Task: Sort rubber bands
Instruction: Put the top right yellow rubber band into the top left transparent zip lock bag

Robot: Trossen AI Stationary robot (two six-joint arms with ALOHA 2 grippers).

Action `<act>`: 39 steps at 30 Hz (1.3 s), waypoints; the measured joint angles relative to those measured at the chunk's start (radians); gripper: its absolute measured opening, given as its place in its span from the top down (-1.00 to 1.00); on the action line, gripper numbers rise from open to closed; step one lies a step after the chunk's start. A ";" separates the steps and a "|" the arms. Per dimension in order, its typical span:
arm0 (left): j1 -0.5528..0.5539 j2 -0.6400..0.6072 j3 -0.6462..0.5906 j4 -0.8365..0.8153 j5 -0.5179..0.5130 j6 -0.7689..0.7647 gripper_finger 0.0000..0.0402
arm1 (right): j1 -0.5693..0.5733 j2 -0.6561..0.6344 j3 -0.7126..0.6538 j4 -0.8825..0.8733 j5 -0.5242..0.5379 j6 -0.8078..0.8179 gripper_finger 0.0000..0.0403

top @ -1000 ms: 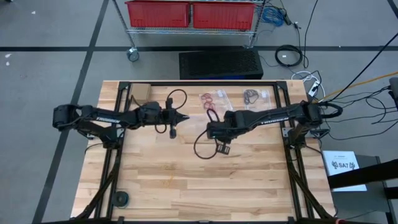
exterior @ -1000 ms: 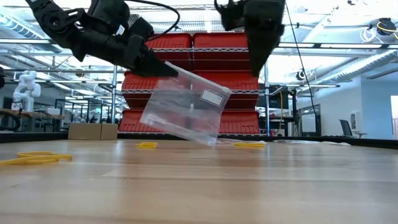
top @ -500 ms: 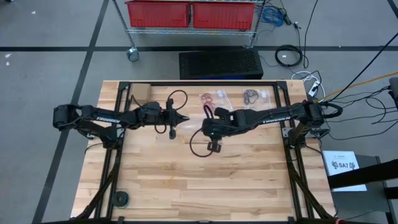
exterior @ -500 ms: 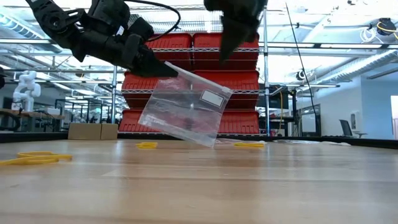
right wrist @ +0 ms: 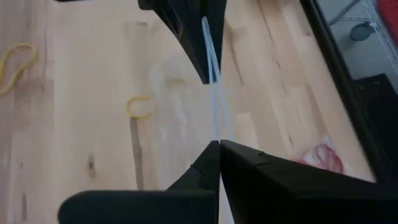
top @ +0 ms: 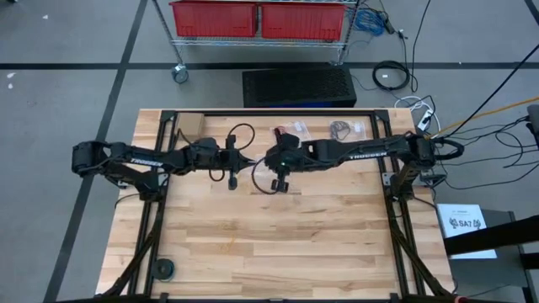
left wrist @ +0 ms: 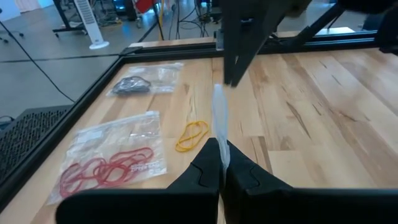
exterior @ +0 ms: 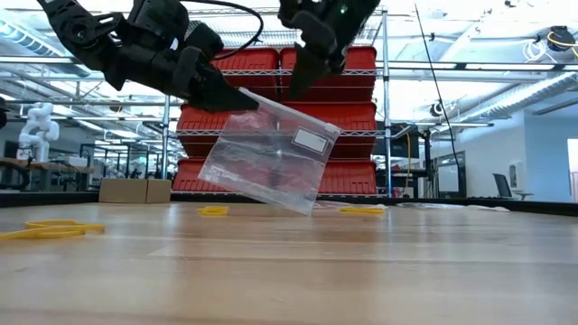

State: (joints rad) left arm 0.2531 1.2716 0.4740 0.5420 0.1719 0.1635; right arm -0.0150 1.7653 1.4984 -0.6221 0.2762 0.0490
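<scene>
The rubber bands (left wrist: 191,135) are mostly down on the wooden table (top: 278,236): a yellow loop lies loose on the wood, red ones sit inside a clear bag (left wrist: 112,163) and dark ones inside another bag (left wrist: 142,84) at the far edge. More yellow bands (exterior: 52,229) lie on the near side in the low view. Between the arms, a third clear bag (exterior: 269,151) hangs in the air above the table, tilted, with a white label near its top corner.

The left gripper (exterior: 237,97) is shut on one top corner of that hanging bag. The right gripper (exterior: 298,81) has swung in from the table's middle over the last second and has closed its jaws; it now sits just at the bag's upper edge, opposite the left one. In the right wrist view the closed fingertips (right wrist: 214,149) meet right at the thin plastic edge, though whether they truly pinch it I cannot tell.

My judgement: this looks like a try at gripping the bag's other lip so the mouth can be pulled open for loose bands
</scene>
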 joint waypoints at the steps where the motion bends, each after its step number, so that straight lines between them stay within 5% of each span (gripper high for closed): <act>1: 0.000 0.000 0.000 0.004 0.000 0.000 1.00 | -0.006 0.000 -0.009 0.018 -0.011 -0.007 1.00; 13: 0.000 0.000 0.000 0.008 0.003 0.000 1.00 | -0.039 0.040 -0.035 0.101 -0.039 -0.037 1.00; 27: 0.000 0.000 0.000 0.004 0.017 0.000 1.00 | -0.052 0.050 -0.035 0.103 0.070 -0.056 1.00; 39: 0.000 0.000 0.000 0.009 0.037 -0.001 1.00 | -0.050 0.117 -0.034 0.114 -0.020 -0.035 1.00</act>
State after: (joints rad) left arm 0.2531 1.2720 0.4740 0.5513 0.2087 0.1626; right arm -0.0652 1.8823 1.4643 -0.5080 0.2559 0.0139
